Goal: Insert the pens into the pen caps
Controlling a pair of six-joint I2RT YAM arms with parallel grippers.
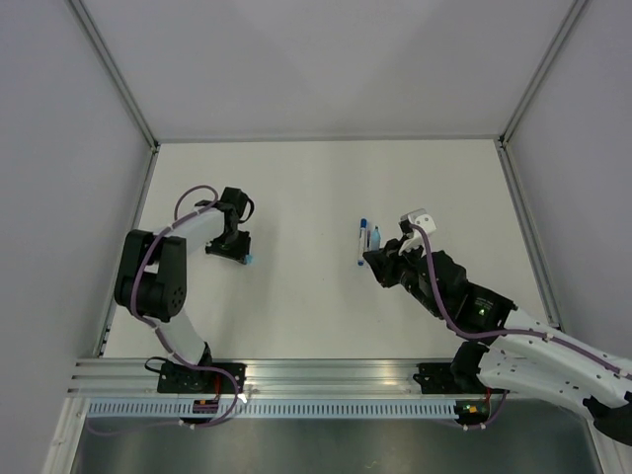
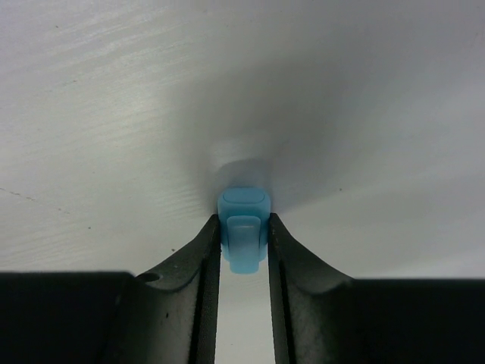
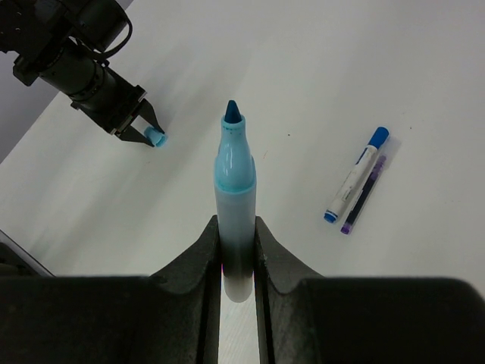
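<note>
My left gripper (image 2: 244, 221) is shut on a light blue pen cap (image 2: 244, 227) and holds it low over the white table; in the top view it (image 1: 245, 257) is at the left. My right gripper (image 3: 236, 224) is shut on a whitish pen (image 3: 235, 189) with a light blue neck and a bare dark blue tip. That tip is well apart from the left gripper (image 3: 140, 121) and its cap (image 3: 157, 138). In the top view the right gripper (image 1: 377, 261) is right of centre.
Two more pens lie side by side on the table just beyond my right gripper: a white one with blue ends (image 3: 356, 176) and a dark purple one (image 3: 367, 193). They also show in the top view (image 1: 360, 243). Grey walls enclose the table (image 1: 316, 188).
</note>
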